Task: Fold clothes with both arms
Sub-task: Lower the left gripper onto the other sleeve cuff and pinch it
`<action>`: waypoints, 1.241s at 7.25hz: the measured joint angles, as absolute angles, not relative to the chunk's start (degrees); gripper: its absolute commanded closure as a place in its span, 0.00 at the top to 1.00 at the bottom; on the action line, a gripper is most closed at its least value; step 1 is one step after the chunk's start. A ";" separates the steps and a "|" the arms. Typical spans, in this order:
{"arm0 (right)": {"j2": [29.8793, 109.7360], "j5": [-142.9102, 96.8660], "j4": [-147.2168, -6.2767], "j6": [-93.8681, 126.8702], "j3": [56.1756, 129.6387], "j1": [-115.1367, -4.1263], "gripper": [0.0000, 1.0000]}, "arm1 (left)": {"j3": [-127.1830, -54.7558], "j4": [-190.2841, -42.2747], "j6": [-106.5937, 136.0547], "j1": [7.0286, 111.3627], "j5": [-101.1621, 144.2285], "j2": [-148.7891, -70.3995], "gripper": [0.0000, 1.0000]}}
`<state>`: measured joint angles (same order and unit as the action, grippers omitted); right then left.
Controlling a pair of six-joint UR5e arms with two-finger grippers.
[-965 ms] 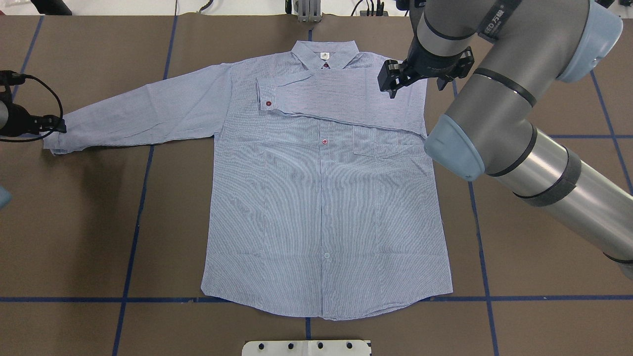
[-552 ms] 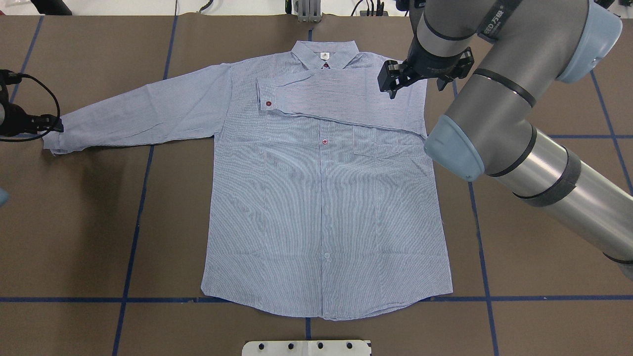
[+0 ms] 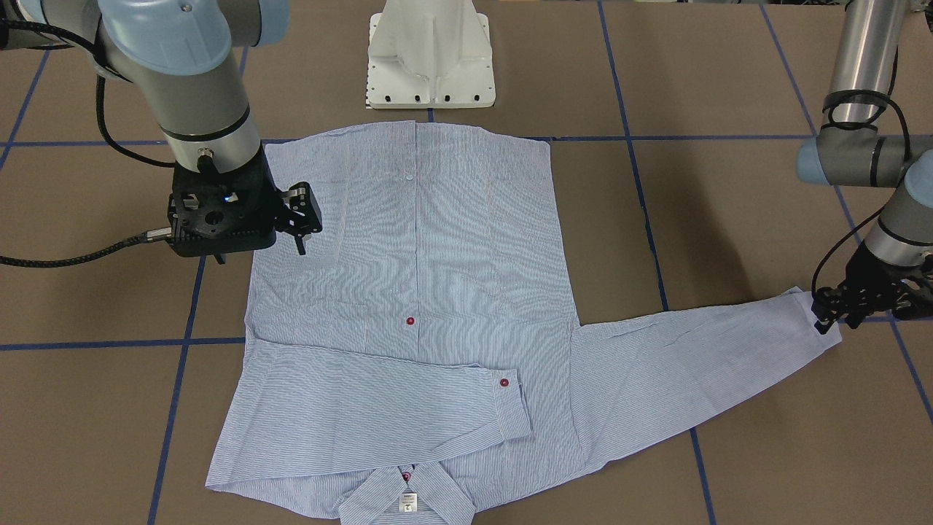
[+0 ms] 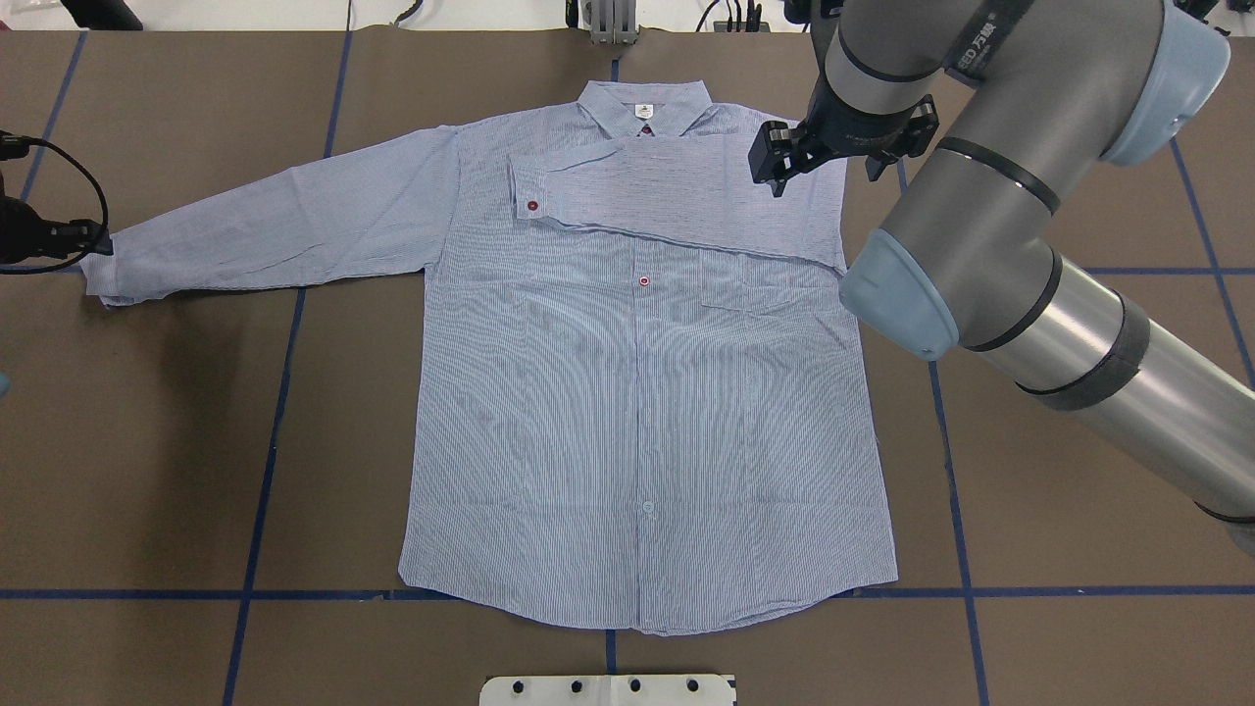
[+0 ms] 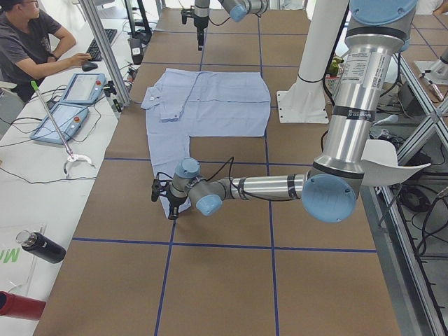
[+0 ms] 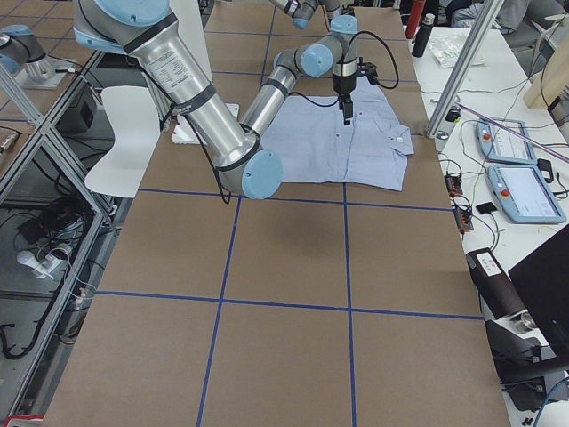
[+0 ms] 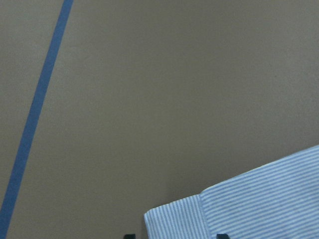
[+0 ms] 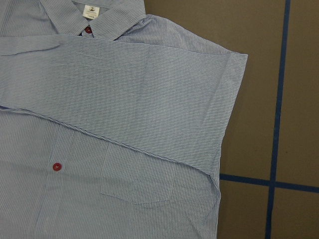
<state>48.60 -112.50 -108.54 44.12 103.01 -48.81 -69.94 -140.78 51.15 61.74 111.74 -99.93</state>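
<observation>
Left gripper [image 3: 824,321] spread astride the shirt [image 4: 637,412] cuff [image 7: 172,221]; right gripper [image 4: 775,169] spread, empty. Risk: cuff barely inside the jaws, so closing may miss it

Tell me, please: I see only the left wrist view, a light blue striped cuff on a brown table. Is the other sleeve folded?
Observer: Yes. The sleeve on the robot's right of the light blue striped button-up shirt lies folded across the chest.
Operator: Where is the right gripper?
Observer: The black right gripper hangs above that folded side.
Operator: And this sleeve?
Observer: The left sleeve lies stretched straight out, the black left gripper at its cuff.
</observation>
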 measured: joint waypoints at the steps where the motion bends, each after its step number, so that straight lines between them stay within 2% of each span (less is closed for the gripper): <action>1: 48.60 -112.50 -108.55 44.12 103.01 -48.80 1.00 | -69.88 -140.74 51.17 61.88 111.72 -99.93 0.56; 7: 48.60 -112.50 -108.55 44.12 102.92 -48.58 1.00 | -69.56 -140.63 52.02 61.73 111.62 -99.85 0.53; 9: 48.60 -112.44 -108.55 44.18 102.92 -48.53 1.00 | -69.44 -140.60 52.05 61.67 111.57 -99.84 0.48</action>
